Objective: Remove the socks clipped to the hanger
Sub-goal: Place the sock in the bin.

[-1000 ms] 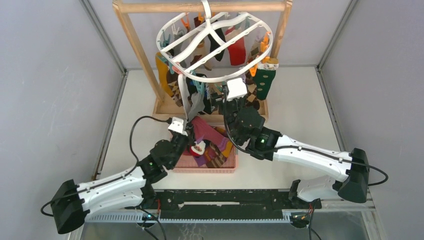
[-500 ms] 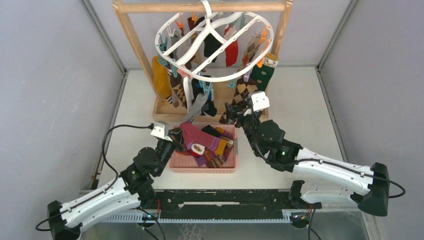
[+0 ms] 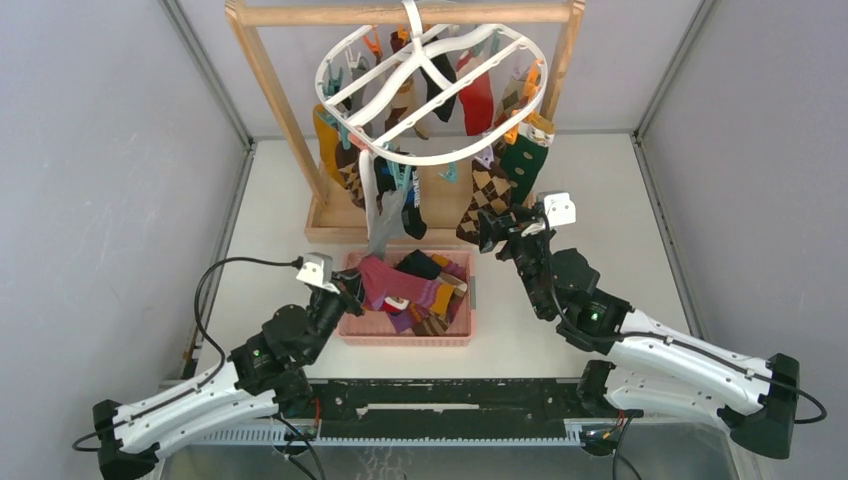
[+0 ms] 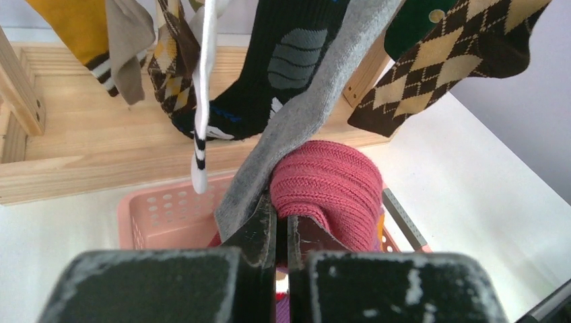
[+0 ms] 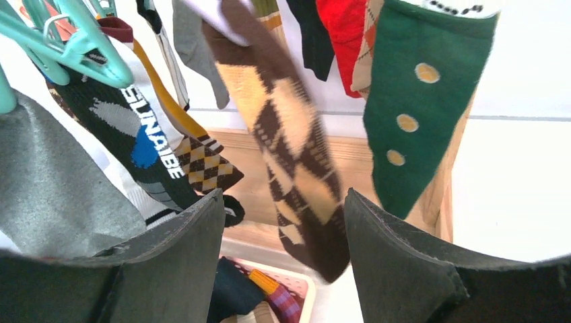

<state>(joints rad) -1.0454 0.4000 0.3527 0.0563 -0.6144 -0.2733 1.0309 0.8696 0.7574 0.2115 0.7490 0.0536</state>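
**Basket part-filled, most socks yet to come off**

Nearest me, the left gripper [image 4: 276,217] is pinched shut on the tail of a grey sock [image 4: 303,114]. The sock runs taut up to the ring and is not yet free. Just past it, the pink basket [image 3: 405,338] sits on the counter [image 3: 600,200] holding a heap of loose socks, a pink ribbed sock [image 4: 330,182] on top.

To the right, the right gripper [image 5: 283,229] stands wide and empty, facing a brown argyle sock [image 5: 296,155]. I cannot tell whether the sock hangs between its fingers or beyond them.

Farther back, the white hanger [image 3: 430,158] hangs from the wooden stand [image 3: 270,75] with many socks clipped on, so I judge most of the job is left. The far socks overlap too much to count, as do those in the basket.
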